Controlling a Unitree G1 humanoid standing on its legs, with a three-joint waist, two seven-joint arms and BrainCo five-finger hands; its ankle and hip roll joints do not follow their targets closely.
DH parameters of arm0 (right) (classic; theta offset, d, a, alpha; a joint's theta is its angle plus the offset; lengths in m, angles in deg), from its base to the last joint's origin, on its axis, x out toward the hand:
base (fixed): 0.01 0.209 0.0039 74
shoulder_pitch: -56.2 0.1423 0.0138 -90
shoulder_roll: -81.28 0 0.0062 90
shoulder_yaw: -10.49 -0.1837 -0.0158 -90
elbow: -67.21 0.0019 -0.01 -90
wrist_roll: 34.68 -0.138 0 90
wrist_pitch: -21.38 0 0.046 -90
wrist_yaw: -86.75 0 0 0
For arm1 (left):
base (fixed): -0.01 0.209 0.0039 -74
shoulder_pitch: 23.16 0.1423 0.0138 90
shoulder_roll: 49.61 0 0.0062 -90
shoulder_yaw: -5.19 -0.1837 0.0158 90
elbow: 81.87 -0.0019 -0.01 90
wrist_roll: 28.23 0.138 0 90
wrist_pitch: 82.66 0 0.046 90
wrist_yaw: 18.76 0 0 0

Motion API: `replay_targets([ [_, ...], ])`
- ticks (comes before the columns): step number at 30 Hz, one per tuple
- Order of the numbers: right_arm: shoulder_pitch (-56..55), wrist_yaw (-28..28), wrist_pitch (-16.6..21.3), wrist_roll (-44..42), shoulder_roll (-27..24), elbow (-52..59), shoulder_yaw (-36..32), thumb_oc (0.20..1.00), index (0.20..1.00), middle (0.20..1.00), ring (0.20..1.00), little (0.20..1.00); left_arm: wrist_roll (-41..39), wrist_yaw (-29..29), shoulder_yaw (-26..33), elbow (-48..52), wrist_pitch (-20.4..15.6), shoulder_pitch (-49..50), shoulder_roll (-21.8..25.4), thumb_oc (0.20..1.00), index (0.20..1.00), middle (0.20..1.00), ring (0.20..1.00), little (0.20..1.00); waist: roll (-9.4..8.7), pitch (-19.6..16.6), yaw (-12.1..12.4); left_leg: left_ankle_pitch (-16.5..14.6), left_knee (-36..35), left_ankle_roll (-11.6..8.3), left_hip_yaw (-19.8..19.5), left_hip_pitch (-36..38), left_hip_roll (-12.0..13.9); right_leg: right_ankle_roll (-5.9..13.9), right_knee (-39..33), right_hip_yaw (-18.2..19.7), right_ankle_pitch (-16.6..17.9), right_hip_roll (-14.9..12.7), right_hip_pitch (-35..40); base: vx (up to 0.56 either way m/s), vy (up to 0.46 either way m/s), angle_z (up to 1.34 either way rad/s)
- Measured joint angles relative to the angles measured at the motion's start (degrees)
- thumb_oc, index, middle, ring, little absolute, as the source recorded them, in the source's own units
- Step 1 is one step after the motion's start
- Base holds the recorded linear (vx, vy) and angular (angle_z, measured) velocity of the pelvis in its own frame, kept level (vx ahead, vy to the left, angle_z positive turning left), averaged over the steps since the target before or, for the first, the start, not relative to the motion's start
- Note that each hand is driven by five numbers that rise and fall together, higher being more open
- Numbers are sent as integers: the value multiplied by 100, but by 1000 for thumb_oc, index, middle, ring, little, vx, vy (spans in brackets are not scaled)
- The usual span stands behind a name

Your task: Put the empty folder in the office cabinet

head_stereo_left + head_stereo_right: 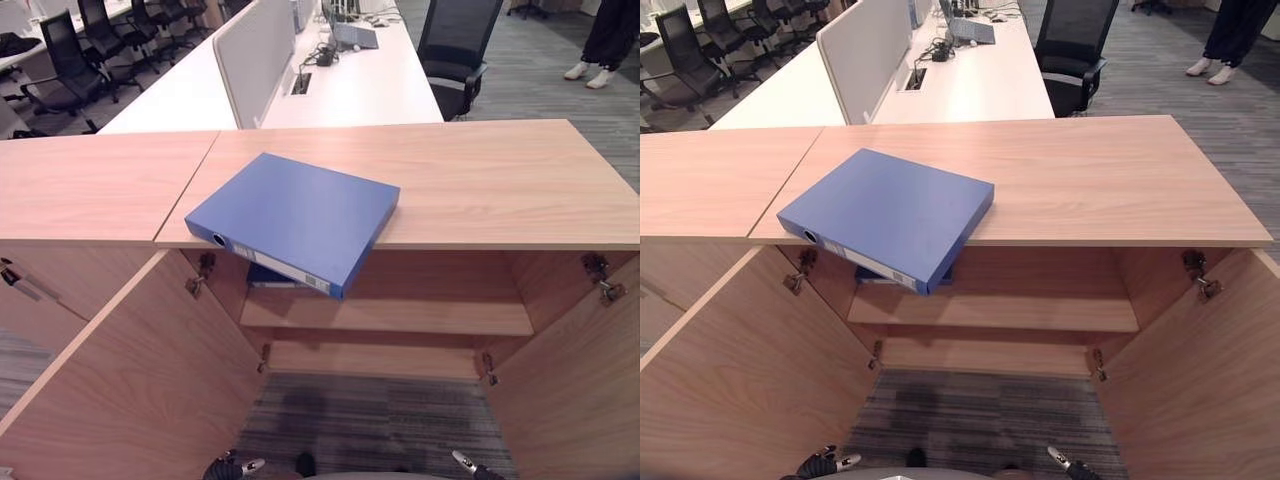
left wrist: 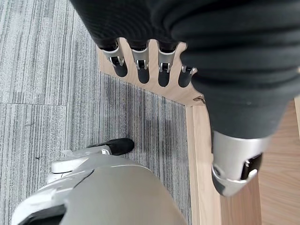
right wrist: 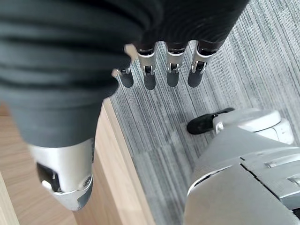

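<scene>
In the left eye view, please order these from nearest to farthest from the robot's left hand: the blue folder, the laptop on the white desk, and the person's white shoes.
From the left hand, low by the open cabinet door:
1. Blue folder, on the cabinet top, its corner overhanging the front edge.
2. Laptop, on the white desk behind the cabinet.
3. Person's white shoes, far right on the carpet.

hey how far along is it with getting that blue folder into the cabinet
Done: both cabinet doors stand open, showing the shelf inside.

In hand: nothing. The left robot hand and right robot hand hang low by the doors, fingers straight, holding nothing.

Left: everything else. The blue folder lies flat on the cabinet top, one corner overhanging the front edge; it needs grasping and placing on the shelf.
</scene>
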Motion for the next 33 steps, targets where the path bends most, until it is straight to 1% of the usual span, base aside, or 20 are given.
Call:
replay_targets([
  [7,-53,6,-18,-1,9,2,13,1000,1000,1000,1000,1000,124,0,-92,64,12,4,4,1000,1000,1000,1000,1000,36,-26,-29,19,0,37,10,22,-5,-20,22,40,18,-3,11,10,16,-1],
  [8,-54,4,-18,-1,11,3,36,1000,1000,1000,1000,1000,199,26,-225,197,14,4,31,1000,1000,1000,1000,1000,42,-27,-29,19,0,37,10,22,-4,-26,23,48,22,-2,11,0,0,0],
  [9,-47,4,-17,26,11,12,52,1000,1000,1000,1000,1000,386,107,-411,603,31,15,80,1000,1000,1000,1000,1000,52,-30,-24,22,0,34,10,24,-4,-25,22,50,23,-1,11,-12,-33,0],
  [10,-62,3,-15,39,11,13,61,1000,1000,1000,1000,1000,649,222,-625,1354,-67,37,188,1000,1000,1000,1000,1000,27,-15,6,35,0,15,8,24,-3,-22,25,51,24,0,13,-29,-81,-3],
  [11,7,-9,-14,55,10,86,55,1000,1000,1000,1000,1000,955,273,-703,2183,50,52,361,1000,1000,1000,1000,1000,67,-35,-19,34,0,16,17,33,5,-20,10,47,24,6,13,-28,-110,-3],
  [12,-58,-14,4,95,16,206,43,1000,1000,1000,1000,1000,1247,309,-729,3100,79,246,632,1000,1000,1000,1000,1000,31,2,1,38,0,11,10,26,19,-16,1,43,24,20,10,-27,-117,-1],
  [13,-109,-63,61,167,50,259,4,1000,1000,1000,1000,1000,1716,434,-667,4207,33,506,1003,1000,1000,1000,1000,1000,-11,39,36,54,0,-14,-8,27,42,-15,14,14,25,43,21,17,-94,5],
  [14,-146,-132,119,214,100,270,-48,1000,1000,1000,1000,1000,2077,612,-606,5026,-100,597,1385,1000,1000,1000,1000,1000,-55,63,111,61,2,-28,-15,27,69,-17,25,-9,26,72,27,35,-89,8],
  [15,-220,-206,148,223,127,267,-60,1000,1000,1000,1000,1000,2477,842,-529,5473,-243,581,1668,1000,1000,1000,1000,1000,-77,61,225,64,1,-38,-24,22,91,-16,26,-28,24,92,29,56,-76,8],
  [16,-260,-244,153,233,131,261,-57,1000,1000,1000,1000,1000,2736,1032,-434,5634,-300,531,1773,1000,1000,1000,1000,1000,-83,57,269,49,1,-54,-34,24,99,9,24,-45,2,97,38,26,-50,7],
  [17,-306,-274,160,256,131,253,-39,1000,1000,1000,1000,1000,3228,1419,-352,5731,-332,384,1891,1000,1000,1000,1000,1000,-80,50,314,26,1,-82,-46,35,100,3,23,-59,-2,99,55,29,-57,6],
  [18,-220,-309,162,256,131,262,-9,1000,1000,1000,1000,1000,3718,1790,-77,5712,-315,338,1936,1000,1000,1000,1000,1000,-57,46,343,29,2,-84,-56,38,100,-2,25,-69,-5,99,64,33,-60,4],
  [19,-220,-303,163,256,137,272,20,1000,1000,1000,1000,1000,3876,1868,85,5834,-310,410,1978,1000,1000,1000,1000,1000,-98,62,323,25,0,-83,-52,32,101,-4,15,-68,-7,103,54,42,-75,0],
  [21,-217,-309,167,255,149,357,19,1000,1000,1000,1000,1000,4087,2002,317,6066,-329,535,2030,1000,1000,1000,1000,1000,-118,59,338,22,0,-89,-62,44,103,-14,-6,-76,-13,103,72,32,-49,1],
  [25,-219,-306,170,253,202,389,31,1000,1000,1000,1000,1000,4435,2284,659,6491,-338,651,2078,1000,1000,1000,1000,1000,-241,5,434,41,2,-61,-58,48,103,-18,-6,-76,-11,104,76,25,-43,1],
  [29,-210,-305,191,253,344,393,52,1000,1000,1000,1000,1000,4728,2560,771,6765,-334,653,2107,1000,1000,1000,1000,1000,-311,-38,493,41,1,-61,-64,72,101,-17,-6,-80,-12,104,105,9,-18,0],
  [33,-208,-308,250,253,403,387,79,1000,1000,1000,1000,1000,4841,2791,890,6960,-337,651,2105,1000,1000,1000,1000,1000,-318,-50,488,19,0,-90,-66,81,102,-15,-6,-77,-13,104,110,0,0,0],
])
